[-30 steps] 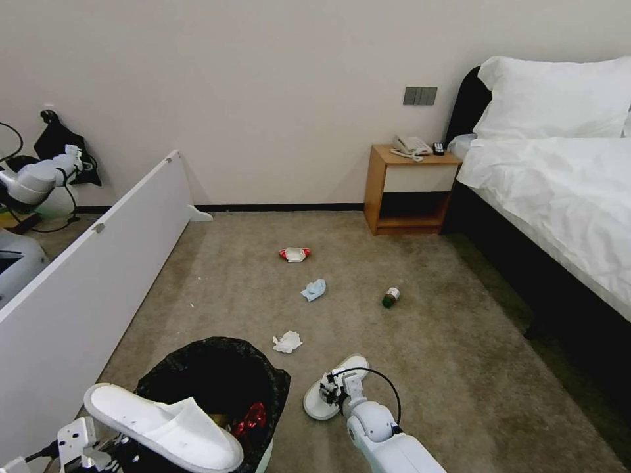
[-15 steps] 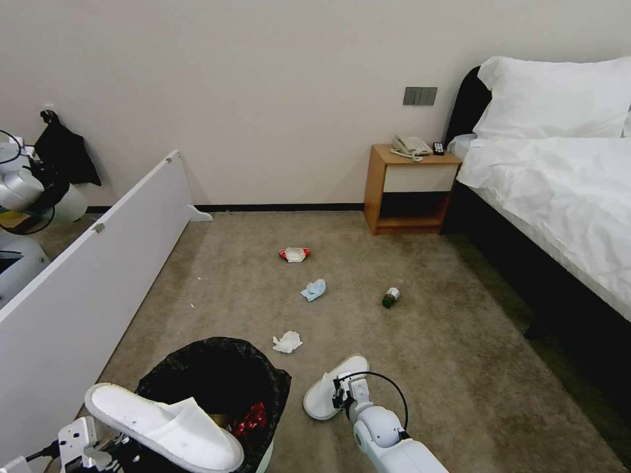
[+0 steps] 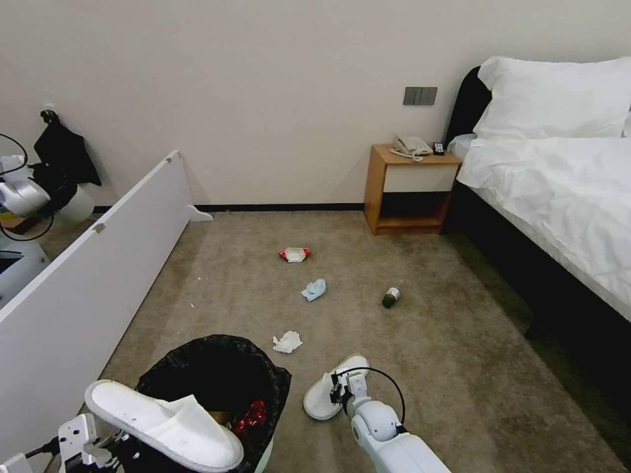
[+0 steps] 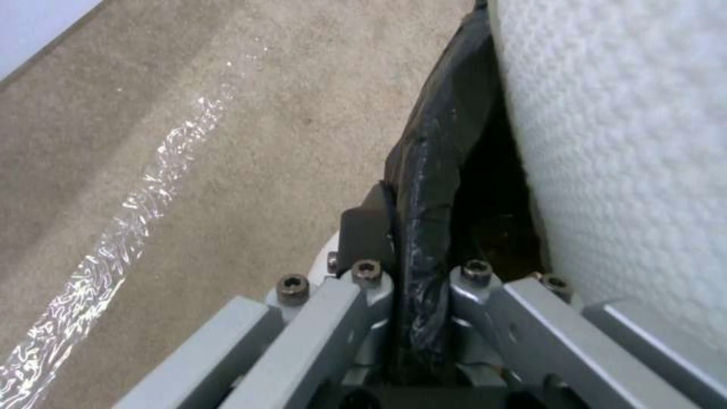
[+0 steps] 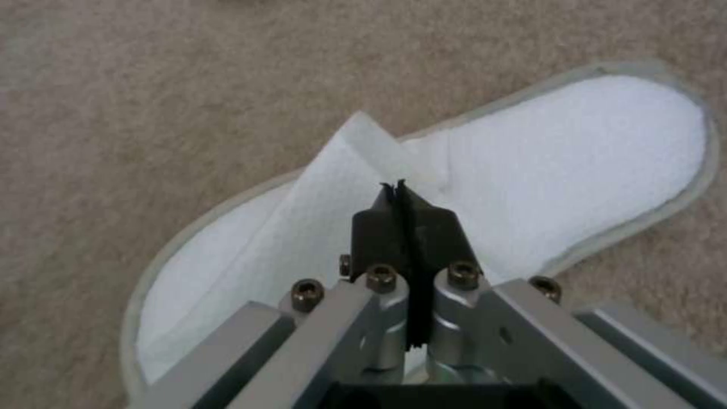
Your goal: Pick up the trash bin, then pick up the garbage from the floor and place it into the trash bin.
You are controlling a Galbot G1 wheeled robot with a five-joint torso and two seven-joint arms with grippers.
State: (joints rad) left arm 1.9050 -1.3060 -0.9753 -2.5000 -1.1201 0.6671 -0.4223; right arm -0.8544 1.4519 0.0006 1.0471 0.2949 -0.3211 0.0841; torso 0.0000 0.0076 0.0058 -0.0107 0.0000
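Right gripper (image 5: 401,196): our black pads are pressed together, with nothing between them, just over the upper band of the white slipper on the floor (image 5: 530,170); in the head view this gripper (image 3: 338,393) sits over that slipper (image 3: 322,394), low on the carpet (image 3: 460,368), just right of the trash bin. The slipper lies flat, sole down, its long axis running from near-left to far-right across our view, and the gripper is over it about midway along, at the band's edge. Left gripper (image 4: 413,267): clamped on the bin's rim and black bag liner (image 4: 431,170), one pad outside and one inside. Trash bin (image 3: 263,378): held at our lower left, directly left of the right gripper and near it; a second slipper (image 3: 164,424) lies across its near rim, and something red (image 3: 250,415) shows inside. We judge the right arm the one placed to carry the slipper leftward over the rim. Remaining litter, farther out on the carpet: white tissue (image 3: 287,341), pale-blue wad (image 3: 314,289), red-and-white packet (image 3: 294,253), small green bottle (image 3: 391,297).
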